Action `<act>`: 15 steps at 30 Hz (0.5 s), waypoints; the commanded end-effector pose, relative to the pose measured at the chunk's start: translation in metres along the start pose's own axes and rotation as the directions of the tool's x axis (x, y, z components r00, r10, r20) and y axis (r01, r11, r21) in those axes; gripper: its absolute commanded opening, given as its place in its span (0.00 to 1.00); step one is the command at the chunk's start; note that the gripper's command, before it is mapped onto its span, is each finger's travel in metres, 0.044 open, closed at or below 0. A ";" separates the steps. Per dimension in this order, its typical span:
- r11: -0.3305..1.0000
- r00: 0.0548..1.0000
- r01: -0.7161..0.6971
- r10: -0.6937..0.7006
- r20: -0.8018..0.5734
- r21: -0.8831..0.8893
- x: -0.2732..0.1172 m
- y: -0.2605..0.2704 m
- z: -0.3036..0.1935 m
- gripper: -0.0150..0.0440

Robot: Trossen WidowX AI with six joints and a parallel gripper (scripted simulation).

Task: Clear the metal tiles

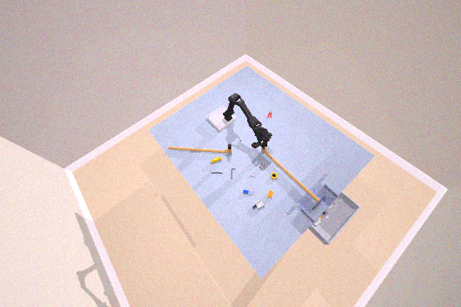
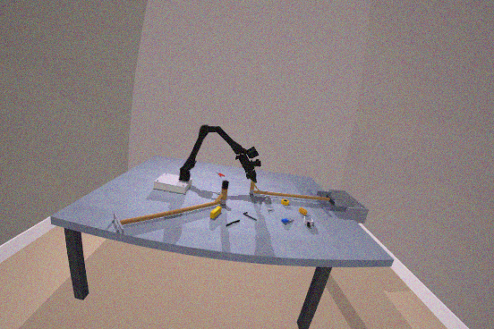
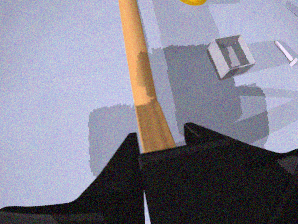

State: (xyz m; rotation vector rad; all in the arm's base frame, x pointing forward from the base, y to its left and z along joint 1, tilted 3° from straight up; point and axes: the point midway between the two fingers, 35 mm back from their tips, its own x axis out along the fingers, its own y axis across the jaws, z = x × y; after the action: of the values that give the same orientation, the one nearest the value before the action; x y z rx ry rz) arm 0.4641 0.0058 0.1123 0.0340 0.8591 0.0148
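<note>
My gripper (image 1: 263,148) (image 2: 253,181) (image 3: 161,135) is shut on the upright grip of the long scraper, above the table. The scraper's wooden shaft (image 1: 290,174) (image 2: 291,195) (image 3: 132,45) runs out to the far end. Its head is low at the steel plate (image 1: 328,196), beside the catch box (image 1: 352,201) (image 2: 358,215). Several small pale and orange pieces (image 1: 323,214) show in a row there; I cannot tell which lie in the box and which on the plate. The wrist view does not show the scraper's head.
Another long wooden tool (image 1: 198,149) (image 2: 170,213) lies near the arm's white base (image 1: 217,121). Beside the shaft are a small grey open box (image 1: 262,165) (image 3: 220,60) and a yellow tape roll (image 1: 274,175) (image 2: 285,202). A yellow block (image 1: 215,160) and a blue item (image 1: 245,192) lie farther off.
</note>
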 end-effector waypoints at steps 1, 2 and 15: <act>1.000 1.000 0.003 -0.003 0.023 0.006 0.001 0.000 0.014 0.25; 1.000 1.000 0.003 -0.003 0.023 0.006 0.002 0.000 0.015 0.25; 1.000 1.000 0.002 -0.003 0.025 0.006 0.014 0.000 0.031 0.25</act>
State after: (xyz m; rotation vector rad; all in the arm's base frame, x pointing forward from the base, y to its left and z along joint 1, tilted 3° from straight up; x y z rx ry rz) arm 0.4873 0.0059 0.1145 0.0340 0.8566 0.0147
